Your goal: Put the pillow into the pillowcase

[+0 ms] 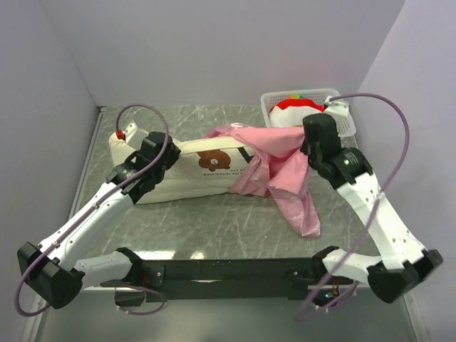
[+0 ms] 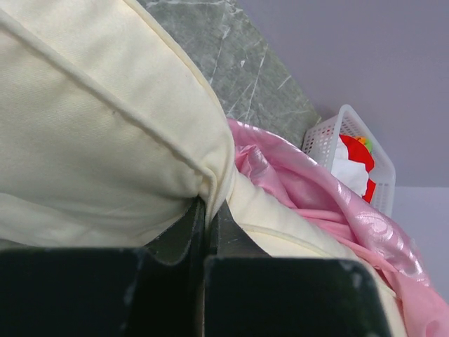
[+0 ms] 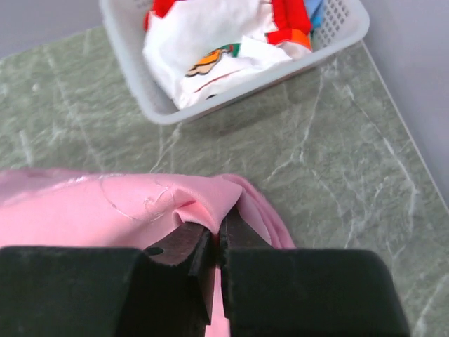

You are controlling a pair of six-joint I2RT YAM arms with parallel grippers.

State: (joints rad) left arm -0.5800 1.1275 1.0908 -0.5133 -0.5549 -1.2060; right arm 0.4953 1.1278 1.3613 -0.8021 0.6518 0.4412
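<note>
**Pillow (image 1: 187, 178) lying across the table, one end under the pink pillowcase (image 1: 288, 174), both grippers clamped**

I count one pillow, one pillowcase, one basket and my two arms. The cream pillow lies lengthwise across the middle of the green marbled table (image 1: 214, 228). Its left end is bare, and its brown bear mark (image 1: 214, 158) faces up near the middle. The pink pillowcase is bunched over the pillow's right end, with a loose tail trailing down onto the table toward the near right. I cannot tell whether that end is inside the sack or only under it.

On the left wrist view, my left gripper (image 2: 208, 214) has its jaws pressed together on a pinch of the pillow's seamed edge at the left end, with cream fabric puckered into the slit between them. On the right wrist view, my right gripper (image 3: 216, 235) is closed just as tightly on a small fold of the pillowcase's edge, the pink cloth rising into a peak where the jaws meet.

A single white plastic basket (image 1: 299, 93) sits in the far right corner of the table, near the right gripper but apart from the pink cloth. It holds crumpled white and red fabric.
</note>
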